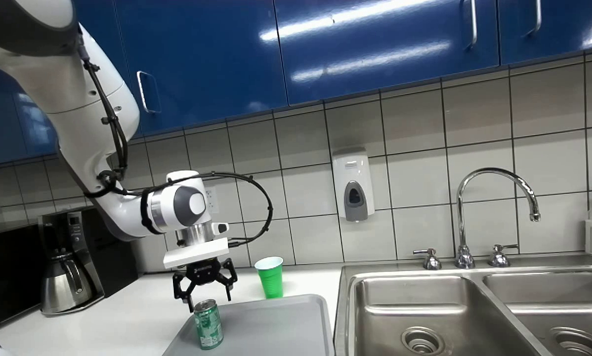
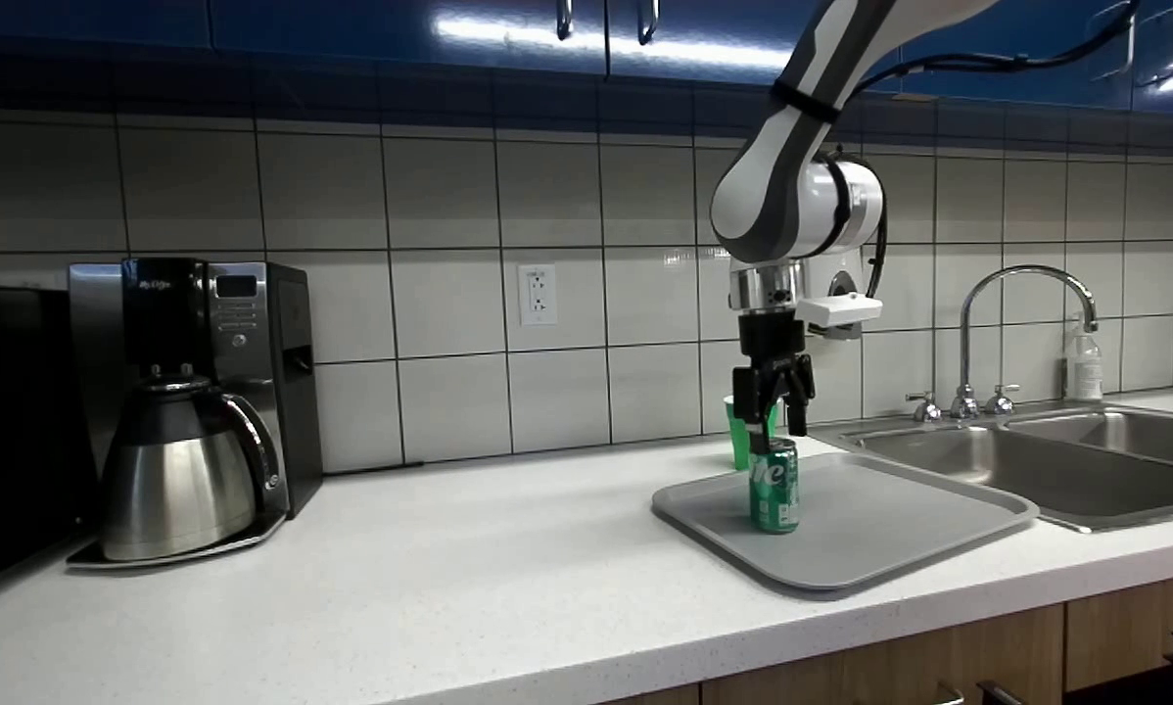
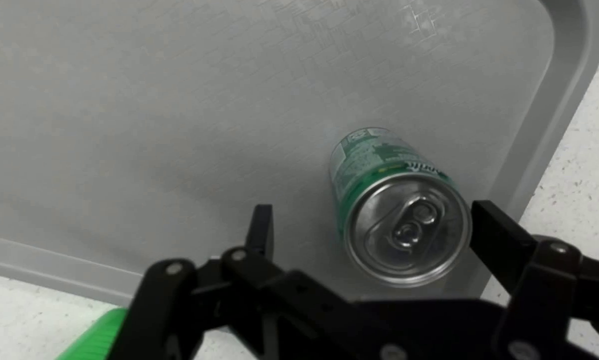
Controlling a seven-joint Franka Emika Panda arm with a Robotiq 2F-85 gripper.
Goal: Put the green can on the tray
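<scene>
The worktop [image 2: 449, 568] carries the tray [image 2: 900, 519]; catch the tray's raised edge on your way out and you could drag it along, load and all. Your end effector [image 1: 209, 299] hangs above it, its sides wide apart and clamped on nothing, so what seems left is a retreat, and a crooked one is the chief danger. Swing too far aside and you may bat the cup [image 1: 270, 279], which stands on the worktop just outside the tray. The can [image 2: 774, 494] already stands upright on the tray, near one edge, its top between those two sides but well off-centre. Bring them together now and you'll likely shove or topple it. Watch the near finger [image 3: 499, 237] most: in the wrist view it is right at the can's top, touching or only just beside, you can't be sure which. Rise straight up first; a sideways knock that high could tip the can.
</scene>
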